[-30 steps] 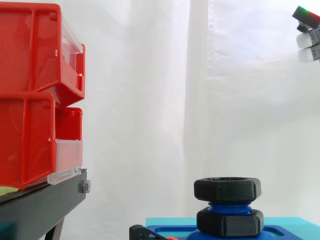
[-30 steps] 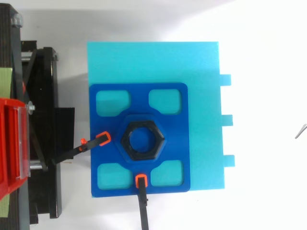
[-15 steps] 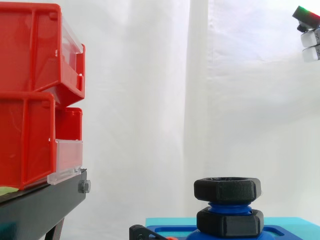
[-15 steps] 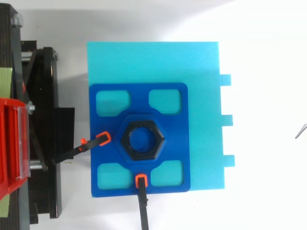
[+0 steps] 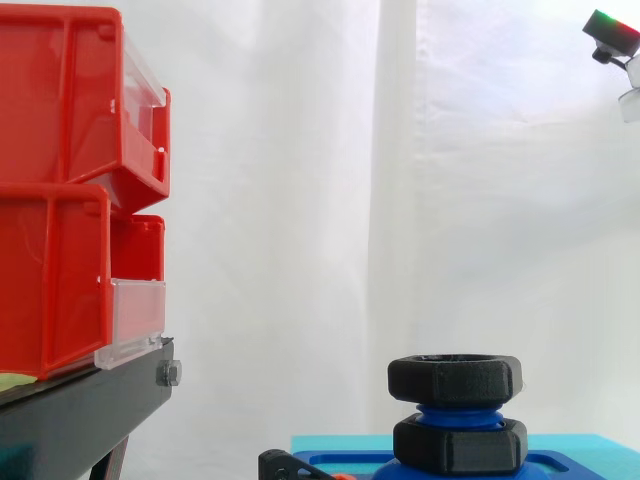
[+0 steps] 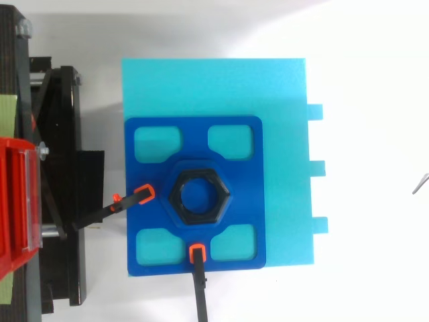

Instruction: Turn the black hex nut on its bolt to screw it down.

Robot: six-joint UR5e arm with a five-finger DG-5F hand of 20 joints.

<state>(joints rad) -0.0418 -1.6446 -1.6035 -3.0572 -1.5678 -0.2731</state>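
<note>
The black hex nut (image 5: pixel 455 379) sits high on the blue bolt (image 5: pixel 458 412), above a second black hex nut (image 5: pixel 460 445) at the bolt's base. From above, the nut (image 6: pixel 200 196) lies at the middle of the dark blue fixture plate (image 6: pixel 248 194). A small part of my hand (image 5: pixel 610 35) shows at the upper right corner of the side view, far above and to the right of the nut and touching nothing.
The blue plate rests on a cyan base (image 6: pixel 281 100), held by two black clamps with orange tips (image 6: pixel 144 194) (image 6: pixel 197 253). Stacked red bins (image 5: pixel 60 180) stand on a black stand (image 5: pixel 80 410) at the left.
Slightly less of my hand shows at the side view's corner. The nut and fixture have not moved.
</note>
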